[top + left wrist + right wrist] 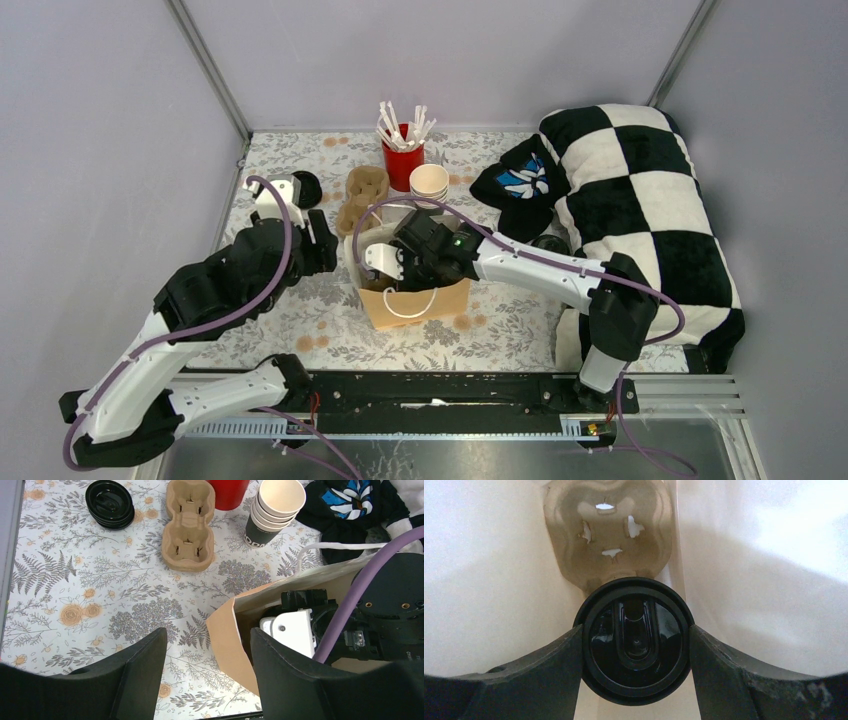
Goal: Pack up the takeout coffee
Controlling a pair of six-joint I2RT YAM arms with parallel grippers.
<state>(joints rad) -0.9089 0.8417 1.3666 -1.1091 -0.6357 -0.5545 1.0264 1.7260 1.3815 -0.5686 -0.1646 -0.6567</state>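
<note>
In the right wrist view a takeout coffee (636,612) with a glossy round black lid sits between my right gripper's (636,652) fingers, which press on the lid's rim from both sides. It hangs inside the brown paper bag (415,305), above a pulp cup carrier (609,545) lying at the bag's bottom. From above, the right gripper (400,262) reaches into the bag's mouth and hides the cup. My left gripper (207,645) is open at the bag's left side. The bag's edge (227,640) stands beyond its fingers, which do not pinch it.
A second pulp carrier (362,198) lies on the floral cloth behind the bag. Near it are a stack of black lids (306,187), a red cup of white sticks (402,160) and a stack of lidless cups (429,183). A black cloth (520,185) and a checkered pillow (640,200) fill the right side.
</note>
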